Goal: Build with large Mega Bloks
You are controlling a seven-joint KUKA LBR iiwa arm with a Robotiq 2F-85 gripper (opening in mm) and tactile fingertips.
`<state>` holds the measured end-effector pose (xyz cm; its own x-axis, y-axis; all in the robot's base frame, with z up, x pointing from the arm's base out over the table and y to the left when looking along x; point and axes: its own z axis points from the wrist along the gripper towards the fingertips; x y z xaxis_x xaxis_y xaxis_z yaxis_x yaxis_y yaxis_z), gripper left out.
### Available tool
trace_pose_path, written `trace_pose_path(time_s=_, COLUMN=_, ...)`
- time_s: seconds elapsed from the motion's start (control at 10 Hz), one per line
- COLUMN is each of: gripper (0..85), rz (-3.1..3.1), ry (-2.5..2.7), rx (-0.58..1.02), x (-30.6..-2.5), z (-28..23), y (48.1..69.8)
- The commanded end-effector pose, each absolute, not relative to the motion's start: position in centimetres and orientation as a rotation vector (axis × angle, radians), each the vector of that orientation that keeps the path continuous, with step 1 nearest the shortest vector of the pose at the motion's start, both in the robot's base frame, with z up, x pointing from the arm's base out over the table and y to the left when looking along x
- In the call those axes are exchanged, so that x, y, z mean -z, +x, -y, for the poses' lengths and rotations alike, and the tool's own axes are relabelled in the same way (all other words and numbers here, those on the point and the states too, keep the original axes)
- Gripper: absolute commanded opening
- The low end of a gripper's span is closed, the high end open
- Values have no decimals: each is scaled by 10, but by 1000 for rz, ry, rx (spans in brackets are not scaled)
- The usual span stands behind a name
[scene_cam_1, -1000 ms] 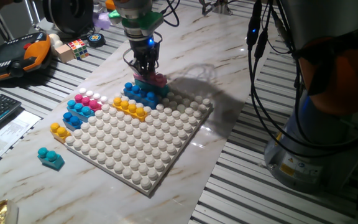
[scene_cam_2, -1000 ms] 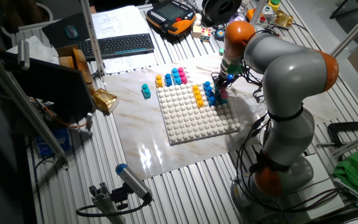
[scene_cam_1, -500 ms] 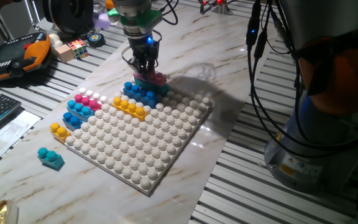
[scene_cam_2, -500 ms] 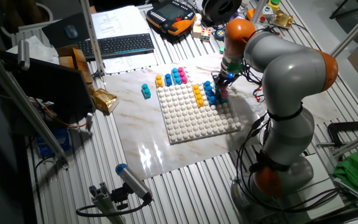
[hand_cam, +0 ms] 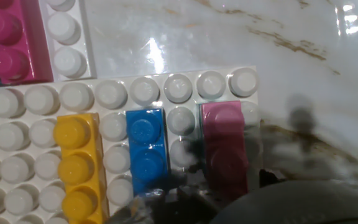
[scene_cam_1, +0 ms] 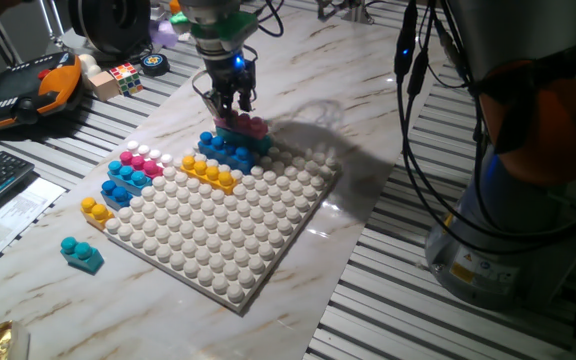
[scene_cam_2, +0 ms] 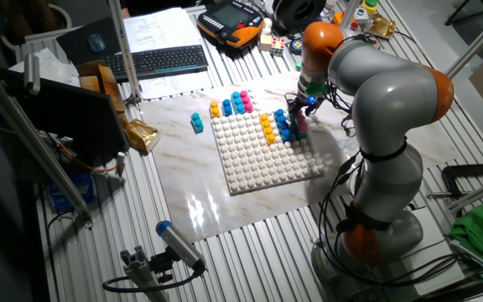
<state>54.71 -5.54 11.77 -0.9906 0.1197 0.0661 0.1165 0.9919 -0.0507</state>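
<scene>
Tool (scene_cam_1: 230,107) just above pink brick (scene_cam_1: 248,126)

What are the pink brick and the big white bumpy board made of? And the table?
The pink brick looks like smooth, slightly glossy plastic with even colour. The white studded baseplate seems the same moulded plastic, with shiny studs. The table top looks like polished marble or a marble-look sheet: brown veins and bright reflections.
</scene>
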Motion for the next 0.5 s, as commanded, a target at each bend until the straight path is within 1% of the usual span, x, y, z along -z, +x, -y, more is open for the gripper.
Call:
trace_pose_path(time_s=0.0, gripper=320, rz=3056, ry=-145, rx=-79, x=-120, z=55, y=546)
trace_pose_path(time_s=0.1, gripper=180, rz=3043, ry=-102, rx=-108, x=-123, z=54, y=544)
trace_pose_path(time_s=0.2, gripper=57, rz=3023, ry=-77, rx=-102, x=-125, z=54, y=542)
trace_pose_path(time_s=0.3, gripper=7, rz=3012, ry=-61, rx=-101, x=-126, z=54, y=540)
trace_pose_path(time_s=0.4, gripper=7, rz=3006, ry=-50, rx=-107, x=-129, z=53, y=537)
